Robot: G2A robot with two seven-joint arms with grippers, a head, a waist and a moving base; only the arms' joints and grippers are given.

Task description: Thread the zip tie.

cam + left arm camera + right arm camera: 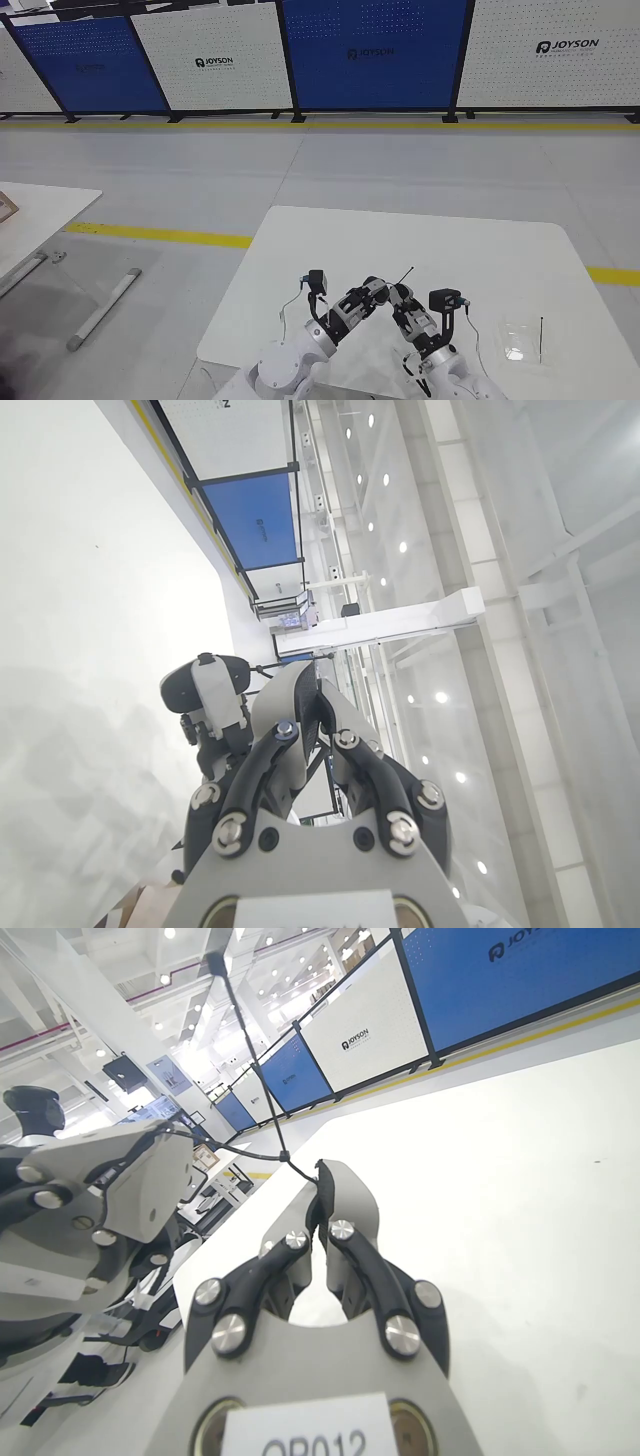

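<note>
Over the near end of the table (500, 260), the zip tie (260, 1073) is being pinched by the right gripper (316, 1185), pointing far, left gripper (315, 680) shut alongside.

The scene is brightly and evenly lit by rows of round ceiling lamps (441, 697), which are seen in both wrist views. In the left wrist view the white surface (100, 550) is washed almost featureless by glare. The straight lines of the barrier panels (500, 988) and roof beams (500, 650) are bowed toward the wrist views' edges.
</note>
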